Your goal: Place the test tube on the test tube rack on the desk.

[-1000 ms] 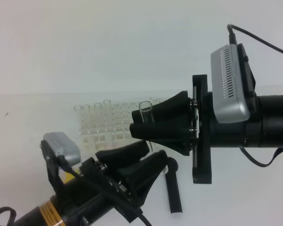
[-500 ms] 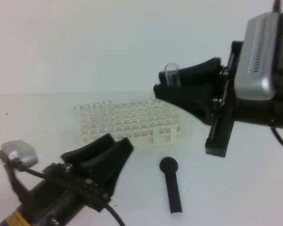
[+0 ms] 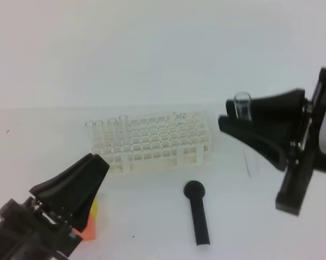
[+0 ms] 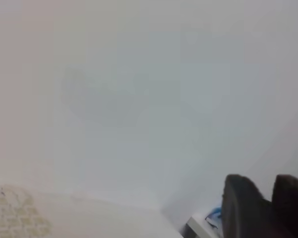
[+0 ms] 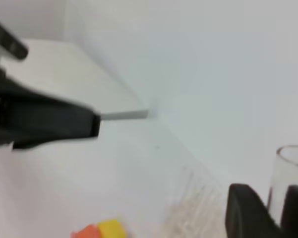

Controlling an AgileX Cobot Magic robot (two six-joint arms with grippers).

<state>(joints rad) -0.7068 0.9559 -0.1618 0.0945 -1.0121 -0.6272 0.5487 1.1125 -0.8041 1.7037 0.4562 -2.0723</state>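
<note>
I am holding the clear glass test tube (image 3: 242,106) upright in my right gripper (image 3: 234,123), whose black fingers (image 3: 260,108) are closed on it, with its open rim sticking out above them. The tube is hanging in the air to the right of the white plastic lattice test tube rack (image 3: 152,142), apart from it, and its lower part is showing faintly below the fingers. The rack is sitting on the plain white counter (image 3: 43,141), and a few clear tubes (image 3: 109,127) are standing in its left rear holes. A black cylindrical stick with a round head (image 3: 197,212) is lying on the counter just in front of the rack. My left gripper (image 3: 95,162) is hovering low at the front left, its black fingers (image 3: 76,184) drawn narrow with nothing between them. An orange and yellow block (image 3: 92,219) is peeking out beside it. In the right wrist view the tube rim (image 5: 292,168) is showing between the two fingers (image 5: 248,213)
</note>
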